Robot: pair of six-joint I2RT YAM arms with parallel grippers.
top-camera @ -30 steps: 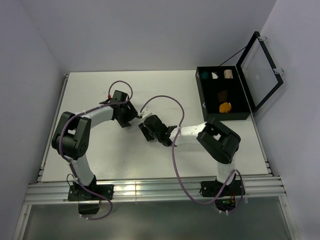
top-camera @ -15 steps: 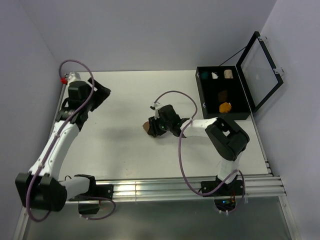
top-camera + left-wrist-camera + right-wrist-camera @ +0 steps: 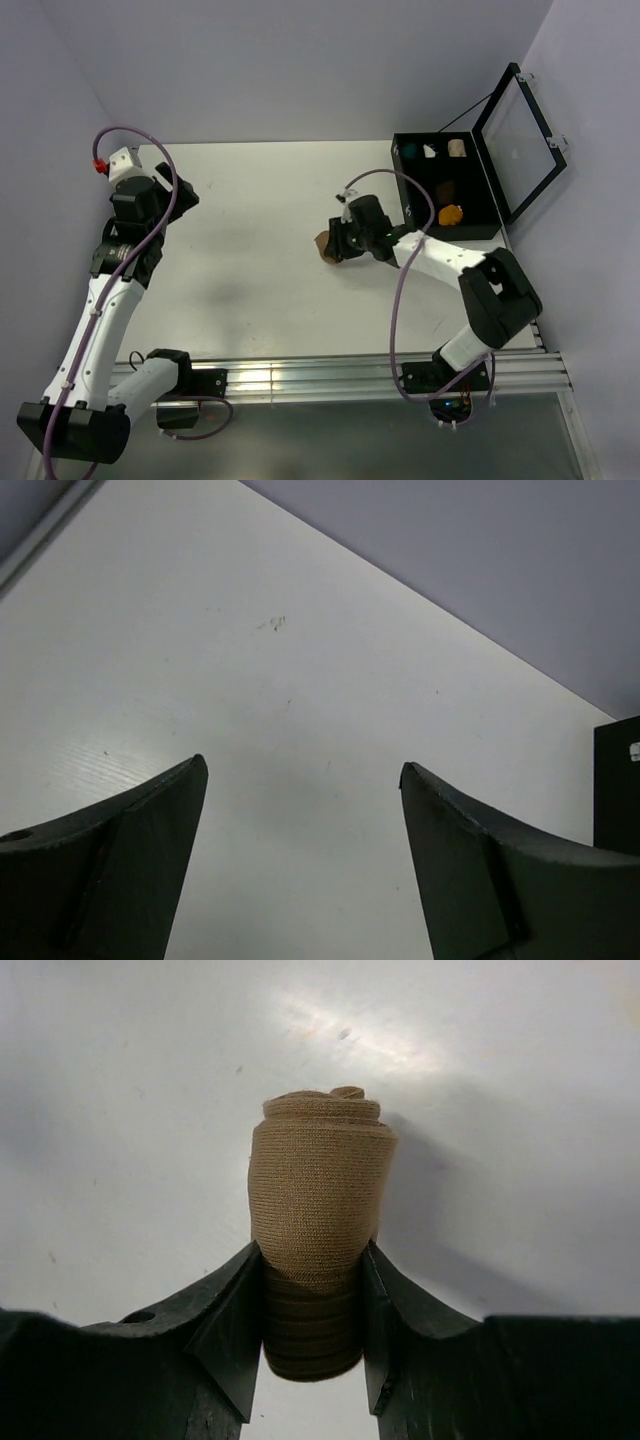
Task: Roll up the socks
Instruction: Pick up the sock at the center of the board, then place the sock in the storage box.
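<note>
A tan sock [image 3: 318, 1185], rolled into a tight bundle, sticks out from between the fingers of my right gripper [image 3: 312, 1252], which is shut on its lower part. From above, that tan sock [image 3: 324, 246] hangs at the tip of the right gripper [image 3: 337, 242] over the table, right of centre. A dark brown sock [image 3: 446, 188] and a mustard-orange sock [image 3: 451, 214] lie in compartments of the black box [image 3: 405, 210]. My left gripper [image 3: 302, 766] is open and holds nothing. It hovers over the far left of the table [image 3: 178, 197].
The black box has its clear lid [image 3: 520, 140] propped open at the back right. Small teal [image 3: 408, 152], white [image 3: 430, 151] and cream [image 3: 457, 148] bundles fill its top row. The box's edge [image 3: 617, 780] shows in the left wrist view. Walls close the left and back.
The left arm has swung away from the centre to the far left, its jaws widening. The right gripper has carried the rolled tan sock rightward, nearer the box.
</note>
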